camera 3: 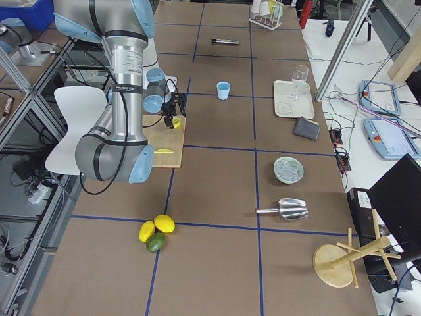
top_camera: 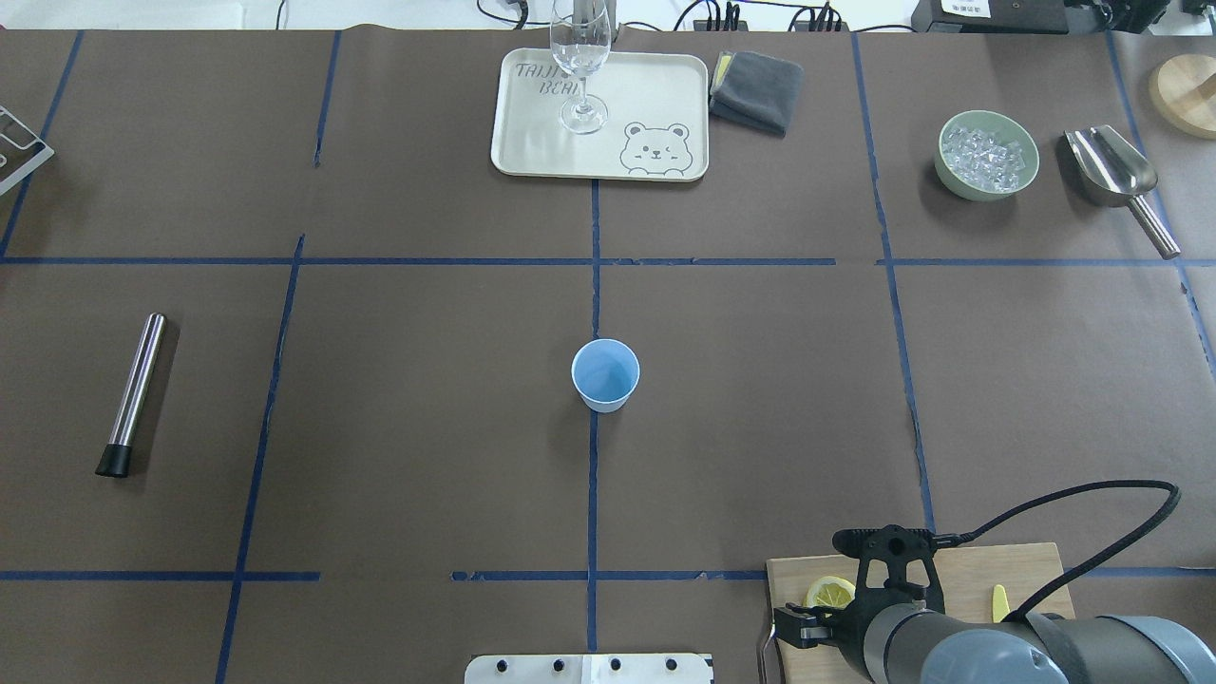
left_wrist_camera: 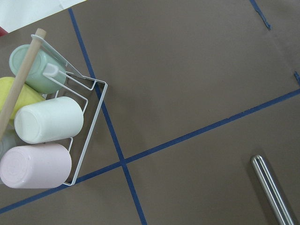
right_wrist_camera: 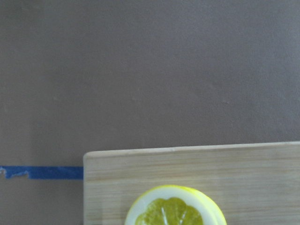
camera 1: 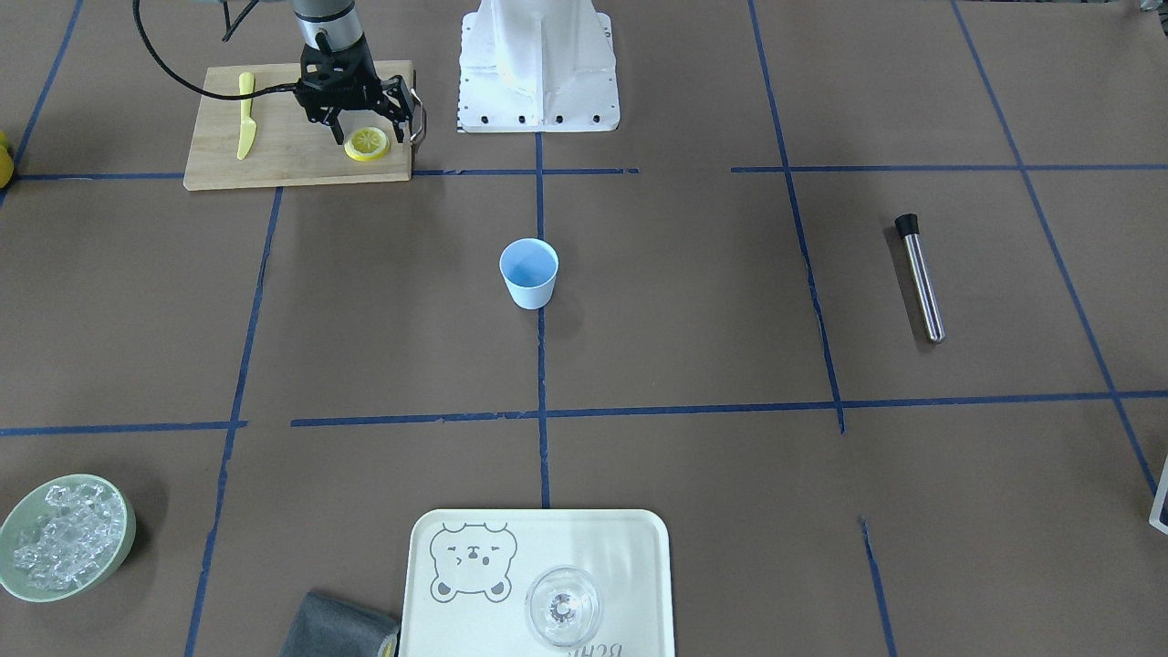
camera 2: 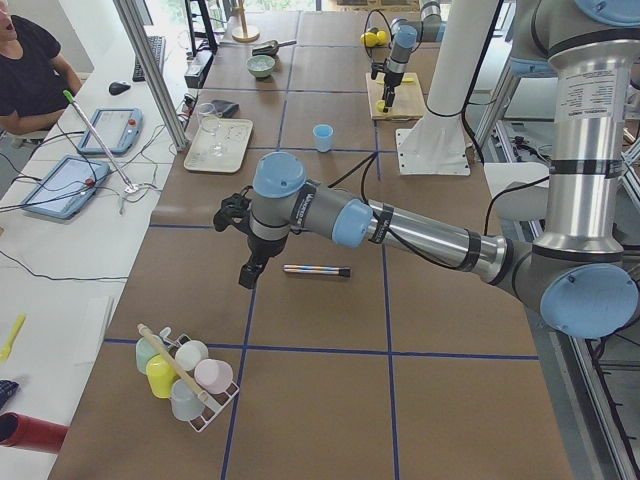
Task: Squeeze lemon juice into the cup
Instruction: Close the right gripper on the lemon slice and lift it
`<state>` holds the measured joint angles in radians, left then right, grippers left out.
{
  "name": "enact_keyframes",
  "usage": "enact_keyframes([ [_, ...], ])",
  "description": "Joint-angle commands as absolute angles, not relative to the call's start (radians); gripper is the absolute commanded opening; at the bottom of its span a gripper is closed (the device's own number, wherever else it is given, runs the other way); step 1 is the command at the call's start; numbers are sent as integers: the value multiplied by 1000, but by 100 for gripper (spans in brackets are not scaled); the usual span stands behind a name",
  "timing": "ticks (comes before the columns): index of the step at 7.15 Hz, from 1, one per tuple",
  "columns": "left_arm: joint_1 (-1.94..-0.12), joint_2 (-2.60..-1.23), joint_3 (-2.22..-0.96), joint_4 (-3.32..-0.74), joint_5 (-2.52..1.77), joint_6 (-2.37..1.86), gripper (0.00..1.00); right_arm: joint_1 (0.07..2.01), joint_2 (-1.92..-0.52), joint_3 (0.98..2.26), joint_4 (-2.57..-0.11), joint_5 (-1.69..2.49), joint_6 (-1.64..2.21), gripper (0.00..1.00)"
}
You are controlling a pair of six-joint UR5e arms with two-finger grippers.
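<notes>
— Overhead exterior first: where are the edges that matter?

— At the robot's near right. The board [top_camera: 988, 570] lies at that edge of the tabletop [top_camera: 408, 446], and the lemon [top_camera: 830, 593] lies flat near the board's corner, on the side facing the cup [top_camera: 605, 375]. The right wrist view shows the same thing, with the slice just inside the board's edge and a strip of wood around it. The knife [top_camera: 999, 602] lies further along the board, apart from the slice.

— And the right tool [camera 1: 367, 128]?

— It points down over the slice with its jaws spread wide and holds nothing. Whether a fingertip touches the rind I cannot tell, since the arm hides that spot from above.

— How much room is there between slice and cup?

— A wide stretch of brown paper crossed by blue tape. The cup stands upright on the centre line, well apart from everything. The rod [top_camera: 133, 394] lies far off on the left half.

— What do the containers hold?

— The cup shows only its blue inside. The bowl [top_camera: 940, 157] at the far right holds ice [top_camera: 988, 152]. The tray [top_camera: 532, 142] at the far edge carries a glass [top_camera: 581, 57], standing upright.

— And the left tool [camera 2: 248, 272]?

— It hangs over the tabletop's left end, near the rod. It is fully open. Its wrist camera looks down on a wire rack [left_wrist_camera: 93, 108] of pastel tumblers [left_wrist_camera: 49, 119] standing upside down.
</notes>
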<state>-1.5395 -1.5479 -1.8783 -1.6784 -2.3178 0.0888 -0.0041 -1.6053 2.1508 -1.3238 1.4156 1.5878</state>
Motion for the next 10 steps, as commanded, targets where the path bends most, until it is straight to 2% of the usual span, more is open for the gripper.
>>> enact_keyframes([
  [1,-1542,-1549,-1879,-1678,-2318,89,100,2,-1606,2149,-1324,1417,1583,94],
  [3,-1543,-1554,-1879,-1678,-2319,89,100,23,-1608,2154,-1324,1443,1583,63],
  [5,-1548,-1557,-1879,-1677,-2319,87,100,31,-1608,2161,-1324,1447,1583,39],
  [6,-1549,-1560,-1881,-1677,-2318,89,100,37,-1609,2163,-1324,1447,1583,33],
  [10,-1549,-1562,-1881,-1677,-2319,87,100,83,-1612,2203,-1345,1489,1582,35],
])
